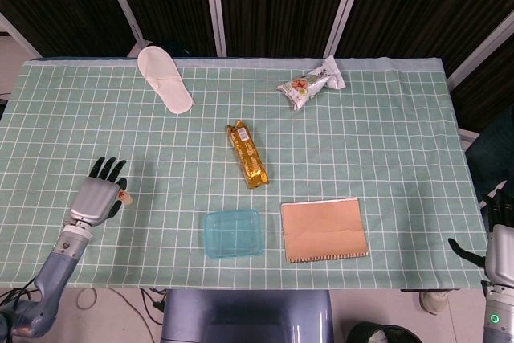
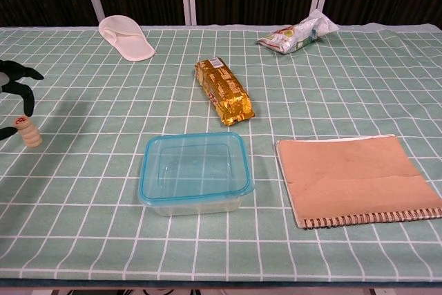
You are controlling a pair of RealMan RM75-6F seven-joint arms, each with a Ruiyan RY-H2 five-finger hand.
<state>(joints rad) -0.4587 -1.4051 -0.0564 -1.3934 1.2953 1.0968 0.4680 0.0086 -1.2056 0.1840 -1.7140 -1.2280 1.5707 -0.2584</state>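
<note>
My left hand (image 1: pixel 96 197) hovers low over the table's left side, fingers spread, beside a small stack of pale wooden game pieces with a red mark on top (image 1: pixel 124 195). The chest view shows the stack (image 2: pixel 27 131) standing upright between the dark fingertips (image 2: pixel 19 74) at the frame's left edge; I see no grip on it. My right hand (image 1: pixel 501 240) hangs off the table's right front corner, fingers apart and empty; the chest view does not show it.
A clear blue-rimmed container (image 2: pixel 195 172) sits front centre, a brown spiral notebook (image 2: pixel 356 177) to its right. A gold snack pack (image 2: pixel 223 90) lies mid-table. A white slipper (image 2: pixel 126 36) is far left and a crumpled snack bag (image 2: pixel 297 33) far right. Green checked tablecloth (image 2: pixel 359 88).
</note>
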